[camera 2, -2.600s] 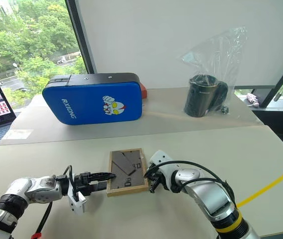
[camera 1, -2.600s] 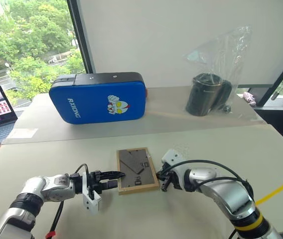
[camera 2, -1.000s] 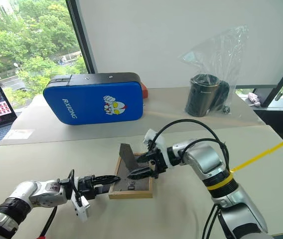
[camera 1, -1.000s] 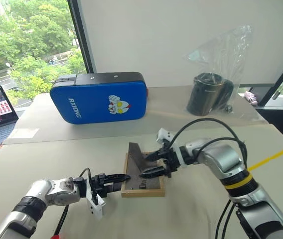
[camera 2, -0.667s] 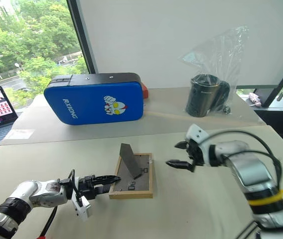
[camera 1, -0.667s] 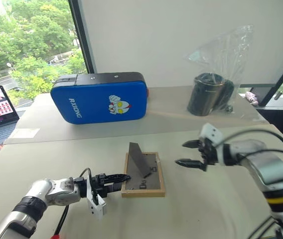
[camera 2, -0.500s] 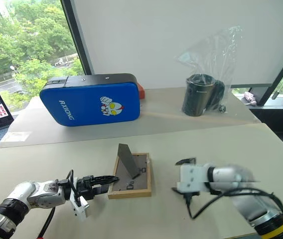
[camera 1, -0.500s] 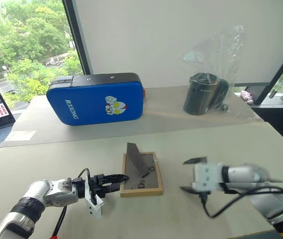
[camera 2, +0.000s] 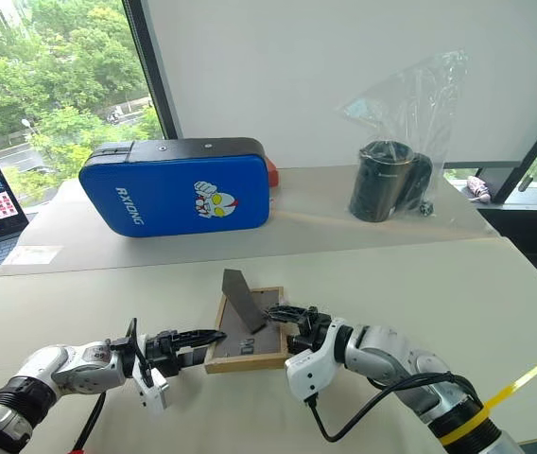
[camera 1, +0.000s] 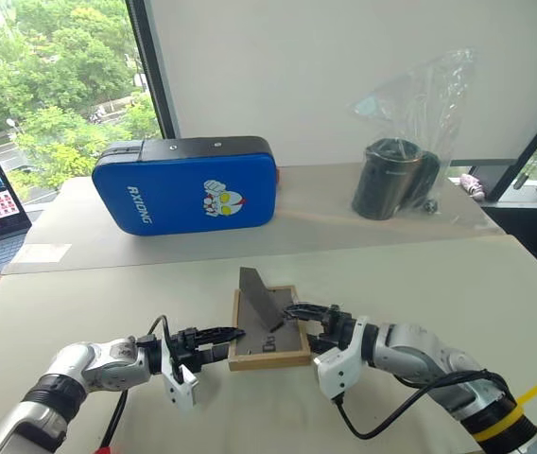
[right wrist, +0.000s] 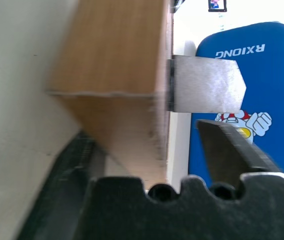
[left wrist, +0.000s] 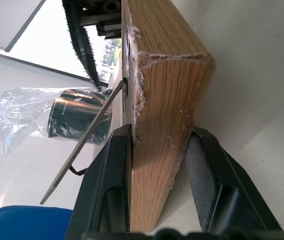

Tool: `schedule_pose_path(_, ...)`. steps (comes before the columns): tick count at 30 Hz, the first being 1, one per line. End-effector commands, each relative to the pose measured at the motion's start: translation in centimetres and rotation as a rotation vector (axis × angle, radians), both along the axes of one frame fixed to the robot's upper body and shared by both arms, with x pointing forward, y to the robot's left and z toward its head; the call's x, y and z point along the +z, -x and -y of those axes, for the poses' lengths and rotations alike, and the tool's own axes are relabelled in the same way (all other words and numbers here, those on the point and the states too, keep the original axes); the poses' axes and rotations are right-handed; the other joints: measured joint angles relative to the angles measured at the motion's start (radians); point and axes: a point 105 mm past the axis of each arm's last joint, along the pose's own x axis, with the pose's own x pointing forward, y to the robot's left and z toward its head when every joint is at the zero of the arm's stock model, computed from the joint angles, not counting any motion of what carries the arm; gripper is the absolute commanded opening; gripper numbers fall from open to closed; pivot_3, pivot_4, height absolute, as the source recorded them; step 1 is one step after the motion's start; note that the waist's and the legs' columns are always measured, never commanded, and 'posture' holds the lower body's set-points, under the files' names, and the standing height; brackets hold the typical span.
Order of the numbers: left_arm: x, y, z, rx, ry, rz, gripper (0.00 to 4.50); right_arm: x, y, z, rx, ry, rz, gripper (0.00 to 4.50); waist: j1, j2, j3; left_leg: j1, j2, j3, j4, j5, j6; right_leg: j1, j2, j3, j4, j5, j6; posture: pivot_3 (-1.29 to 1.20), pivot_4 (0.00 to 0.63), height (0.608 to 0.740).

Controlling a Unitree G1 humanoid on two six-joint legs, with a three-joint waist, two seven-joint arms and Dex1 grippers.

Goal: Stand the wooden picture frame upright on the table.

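Returning from open air on the right, my right gripper [camera 1: 299, 324] now sits at the right-hand edge of the wooden picture frame [camera 1: 270, 329], where a second ago it hung well clear after lifting the fold-out stand [camera 1: 254, 295]. Its fingers straddle the frame's right rail, one above the back panel and one low beside the wood; in the right wrist view a gap shows between the upper finger [right wrist: 234, 150] and the rail, so I read these jaws as apart and narrowing, not yet clamped.

My left gripper [camera 1: 225, 341] has not shifted: its two fingers stay clamped on the left rail, with both pads [left wrist: 114, 170] pressed against the wood on either side in the left wrist view.

The frame is still held face-down just off the table [camera 1: 420, 284], near its middle and just ahead of both arms, dark back panel upward. The stand now projects up from that panel, tilted, where earlier it lay flat.

Behind, on the farther surface, the blue case [camera 1: 185, 185] and the bagged black cylinder [camera 1: 391, 180] sit as before, well apart from the work.

Judgement: with the stand deployed and both side rails addressed, the next step is to let go with my left gripper and raise the frame upright with my right alone. The risk is the stand folding back, or the frame sliding, if the right jaws do not close firmly first.
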Motion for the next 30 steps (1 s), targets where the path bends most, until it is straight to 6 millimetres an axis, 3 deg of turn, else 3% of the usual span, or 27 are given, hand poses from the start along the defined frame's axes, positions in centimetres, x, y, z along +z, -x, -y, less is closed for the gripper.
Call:
schedule_pose_path(1, -2.0, 0.7, -0.7, 0.011, -0.084, -0.072, 1.19, 2.1, 0.6, -0.8, 0.054, -0.082, 0.058, 1.74, 0.0, 0.0, 0.0, 0.0, 0.0, 0.0, 0.0, 0.0, 0.0, 0.0, 0.0, 0.0, 0.0, 0.0, 0.0, 0.0, 0.15, 0.74)
schedule_pose_path(3, -2.0, 0.6, -0.8, 0.018, -0.083, -0.075, 1.19, 2.5, 0.8, -1.0, 0.062, -0.099, 0.065, 1.23, 0.0, 0.0, 0.0, 0.001, 0.0, 0.0, 0.0, 0.0, 0.0, 0.001, 0.0, 0.0, 0.0, 0.0, 0.0, 0.0, 0.15, 0.74)
schedule_pose_path(10, -0.6, -0.7, -1.0, 0.111, 0.013, -0.091, 1.19, 3.9, 0.3, -1.0, 0.039, -0.138, 0.022, 1.21, 0.001, -0.001, 0.0, 0.001, 0.0, 0.0, 0.0, 0.0, 0.0, 0.001, 0.0, 0.0, 0.0, 0.0, 0.0, 0.0, 0.15, 0.74)
schedule_pose_path(12, 1.0, -1.2, -1.4, 0.166, 0.107, -0.093, 2.11, 4.7, 0.0, -0.7, 0.023, -0.149, 0.01, 1.21, 0.001, -0.001, 0.0, 0.001, 0.0, 0.0, 0.001, 0.0, 0.0, 0.001, 0.0, 0.0, 0.001, 0.0, 0.0, 0.0, 0.15, 0.74)
schedule_pose_path(13, 1.4, -1.3, -1.5, 0.181, 0.131, -0.097, 2.27, 4.9, 0.0, -0.6, 0.019, -0.153, 0.006, 1.21, 0.0, -0.001, 0.001, 0.0, 0.0, 0.0, 0.001, 0.0, 0.0, 0.001, 0.0, 0.0, 0.001, 0.0, 0.0, 0.0, 0.15, 0.74)
schedule_pose_path(15, 3.4, -1.9, -2.9, 0.309, 0.273, -0.109, 3.08, 6.6, -1.1, 0.0, -0.031, -0.207, -0.022, 1.21, -0.003, -0.002, 0.003, 0.0, 0.0, -0.001, 0.001, 0.0, 0.0, 0.0, 0.0, 0.0, 0.001, 0.0, 0.0, 0.0, 0.15, 0.74)
schedule_pose_path(16, 4.1, -2.0, -3.8, 0.383, 0.347, -0.132, 3.08, 7.7, -1.7, 0.4, -0.059, -0.241, -0.044, 1.21, -0.006, -0.002, 0.005, -0.001, 0.0, 0.0, 0.001, 0.0, 0.0, -0.002, 0.0, 0.0, 0.001, 0.0, 0.0, 0.0, 0.15, 0.74)
schedule_pose_path(20, 4.0, -1.5, -5.9, 0.559, 0.45, -0.246, 3.08, 9.9, -2.7, 1.2, -0.126, -0.362, -0.262, 1.21, -0.012, -0.002, 0.007, -0.002, 0.001, -0.001, 0.001, 0.0, 0.001, -0.003, 0.0, 0.0, 0.001, 0.0, 0.0, 0.0, 0.15, 0.74)
schedule_pose_path(22, 2.5, 0.3, -5.8, 0.587, 0.429, -0.314, 3.08, 12.3, -3.4, 1.7, -0.178, -0.511, -0.631, 1.21, -0.01, -0.002, 0.008, -0.002, 0.001, -0.002, 0.0, -0.001, 0.002, -0.002, 0.0, -0.001, 0.001, 0.0, 0.0, 0.0, 0.15, 0.74)
schedule_pose_path(25, 1.4, 2.2, -4.9, 0.589, 0.411, -0.364, 3.08, 14.3, -3.3, 1.9, -0.214, -0.58, -1.091, 1.21, -0.016, 0.002, 0.012, -0.003, 0.001, -0.001, 0.0, -0.001, 0.002, -0.002, -0.001, 0.001, 0.003, 0.001, -0.001, 0.0, 0.15, 0.74)
schedule_pose_path(30, 1.7, 2.3, -4.4, 0.606, 0.429, -0.365, 3.08, 15.1, -3.0, 2.1, -0.228, -0.554, -1.341, 1.21, 0.015, 0.002, 0.015, -0.003, 0.001, -0.005, -0.001, -0.001, 0.003, -0.002, 0.0, -0.004, 0.0, 0.0, -0.003, 0.0, 0.15, 0.74)
